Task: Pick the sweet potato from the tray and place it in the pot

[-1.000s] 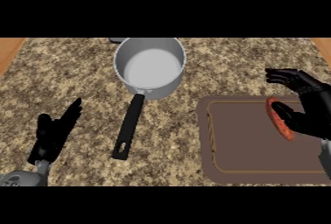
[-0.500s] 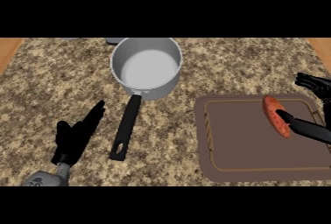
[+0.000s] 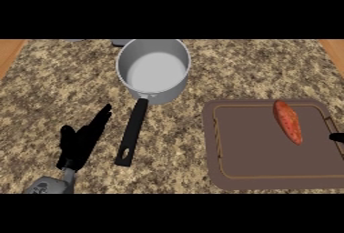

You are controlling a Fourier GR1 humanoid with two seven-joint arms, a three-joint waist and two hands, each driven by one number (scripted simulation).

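Nearest the lower edge, the left hand rests at the left over the counter, fingers straight and close together, holding nothing. It stands just left of the pot's black handle and does not touch it.

To the right lies the brown tray. The right hand shows only as a dark sliver at the right edge, level with the tray's middle; whether it is open or closed cannot be told. A second ago this hand stood over the tray's right side, about the sweet potato. It has since drawn off to the right.

The sweet potato lies uncovered on the tray's upper right part, clear of the hand. Judgement: no grasp is in place, and the pick remains to be done.

Farthest, the pot stands upright and empty, well apart from the tray.
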